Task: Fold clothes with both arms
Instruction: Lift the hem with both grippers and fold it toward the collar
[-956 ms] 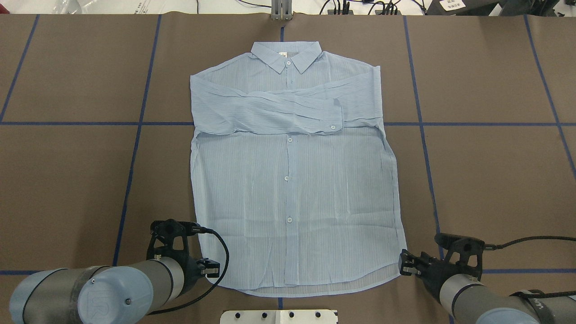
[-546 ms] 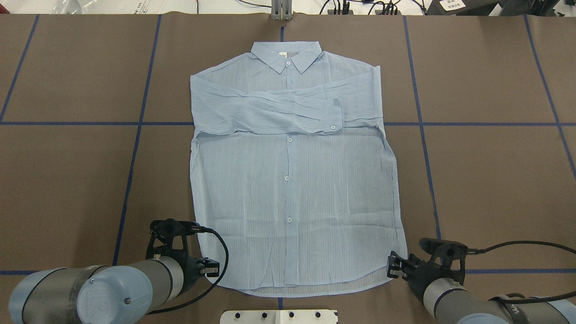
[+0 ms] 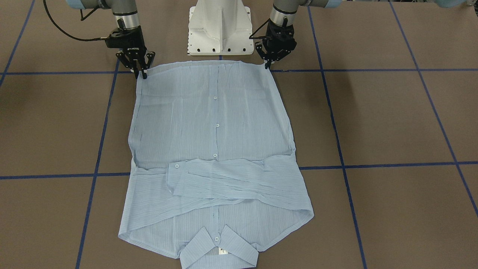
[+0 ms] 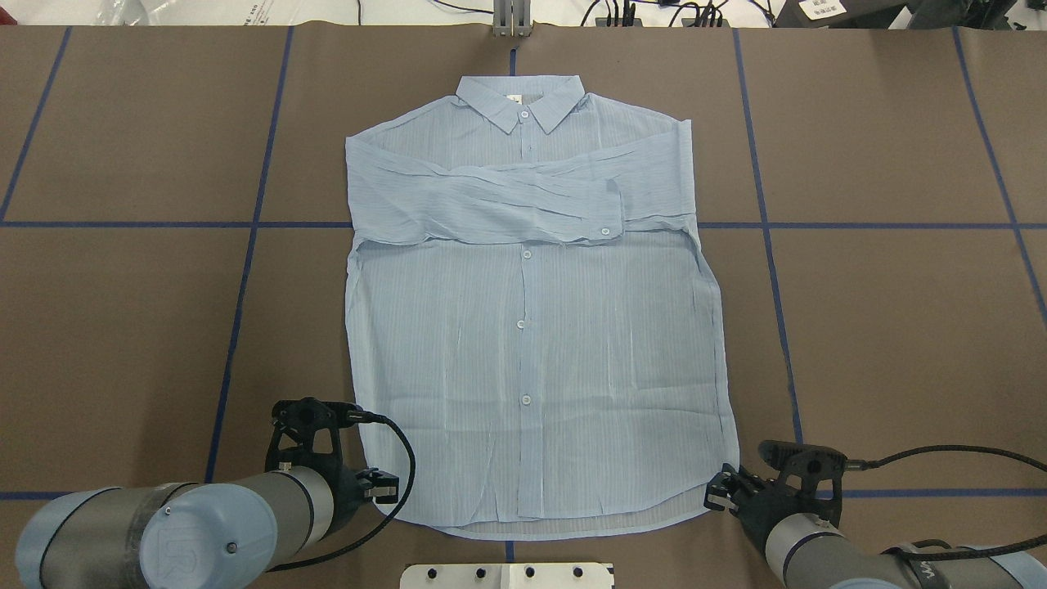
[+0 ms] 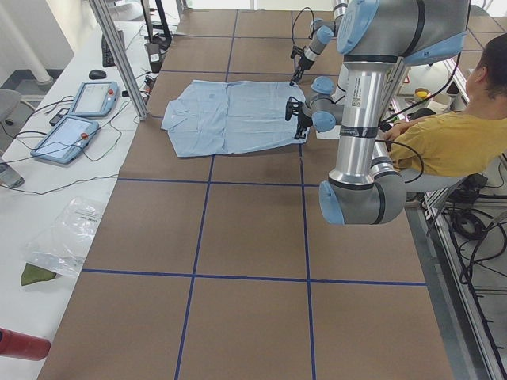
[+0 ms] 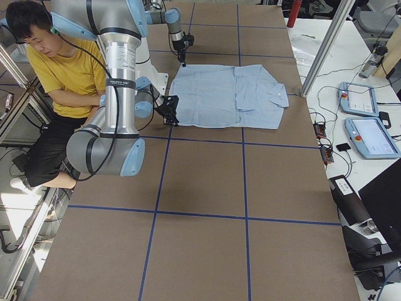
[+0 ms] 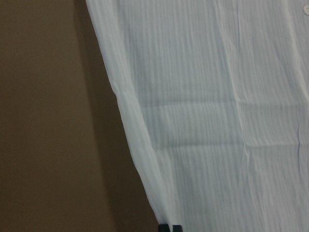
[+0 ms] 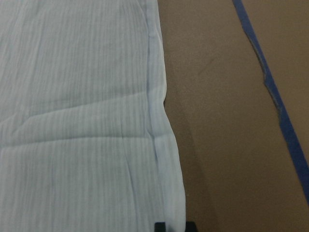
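Observation:
The pale-blue shirt (image 4: 532, 327) lies flat, buttons up, with its collar (image 4: 520, 98) far from me and both sleeves folded across the chest. My left gripper (image 4: 384, 489) is shut on the hem's left corner. In the front view it (image 3: 267, 66) pinches that corner, and in the left wrist view the fingertips (image 7: 165, 227) nearly touch at the shirt's edge (image 7: 140, 159). My right gripper (image 4: 718, 495) sits at the hem's right corner, low on the table (image 3: 143, 74). In the right wrist view its fingertips (image 8: 160, 226) stand a narrow gap apart, astride the shirt's side edge (image 8: 166, 159).
The table is covered in brown paper (image 4: 900, 327) with blue tape lines (image 4: 769, 245). The white robot base (image 3: 219, 28) stands right behind the hem. A person in yellow (image 6: 69, 69) sits behind the robot. Tablets (image 6: 366, 116) lie beyond the table's far edge.
My right gripper has moved left and slightly toward me, up to the hem's right corner. The left gripper and the shirt have not moved.

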